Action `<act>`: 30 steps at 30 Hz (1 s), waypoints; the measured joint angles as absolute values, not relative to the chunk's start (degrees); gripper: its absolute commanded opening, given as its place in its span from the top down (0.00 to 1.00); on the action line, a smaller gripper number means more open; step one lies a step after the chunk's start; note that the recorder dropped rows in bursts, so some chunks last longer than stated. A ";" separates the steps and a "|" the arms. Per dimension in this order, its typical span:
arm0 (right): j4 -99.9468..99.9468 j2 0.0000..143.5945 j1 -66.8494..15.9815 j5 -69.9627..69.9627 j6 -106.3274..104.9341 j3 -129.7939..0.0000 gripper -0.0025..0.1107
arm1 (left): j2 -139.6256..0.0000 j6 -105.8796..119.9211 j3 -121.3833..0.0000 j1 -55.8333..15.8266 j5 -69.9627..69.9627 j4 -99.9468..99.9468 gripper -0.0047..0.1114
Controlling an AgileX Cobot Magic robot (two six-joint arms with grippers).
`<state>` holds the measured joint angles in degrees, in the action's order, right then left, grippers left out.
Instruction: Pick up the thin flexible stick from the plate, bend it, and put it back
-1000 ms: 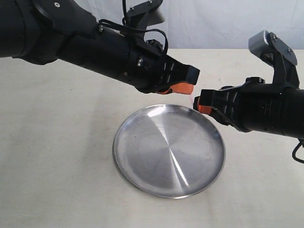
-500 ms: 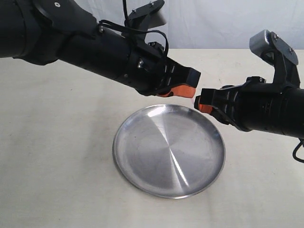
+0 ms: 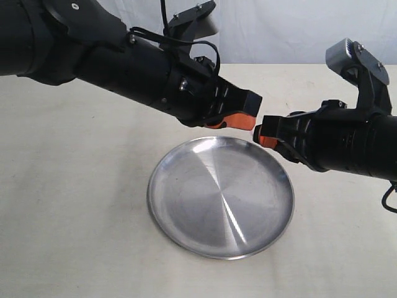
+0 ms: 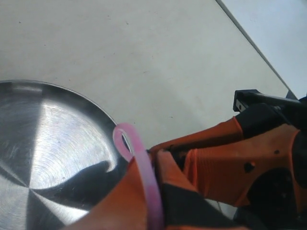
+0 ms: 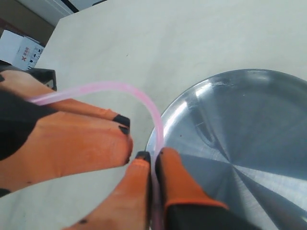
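The thin pale pink stick [image 5: 144, 99] is bent into a tight arch between my two grippers, above the far rim of the silver plate [image 3: 220, 195]. My left gripper [image 4: 149, 165] is shut on one end of the stick [image 4: 144, 172], which curls over just past its fingertips. My right gripper [image 5: 154, 158] is shut on the other end. In the exterior view the left gripper [image 3: 250, 117] and right gripper [image 3: 260, 133] are nearly tip to tip, and the stick is hardly visible between them. The plate [image 4: 48, 143] [image 5: 240, 134] holds nothing.
The plate lies on a bare cream tabletop [image 3: 74, 205]. The table's far edge [image 3: 291, 65] meets a pale backdrop. Both black arms hang over the plate's far side. A white box [image 5: 19, 48] shows beyond the table in the right wrist view.
My left gripper has edged slightly down and toward the right gripper's tip, narrowing the gap between them. The right arm and the plate have not visibly moved.
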<state>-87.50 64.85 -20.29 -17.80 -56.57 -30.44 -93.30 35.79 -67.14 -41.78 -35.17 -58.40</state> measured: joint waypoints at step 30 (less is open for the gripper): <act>-87.54 64.85 -20.29 -15.15 -56.57 -30.44 0.99 | -93.30 19.40 -67.14 -41.78 -37.34 -35.05 0.96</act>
<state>-87.54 64.85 -20.29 -15.15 -56.57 -30.44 -93.30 19.40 -67.14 -41.78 -37.34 -35.05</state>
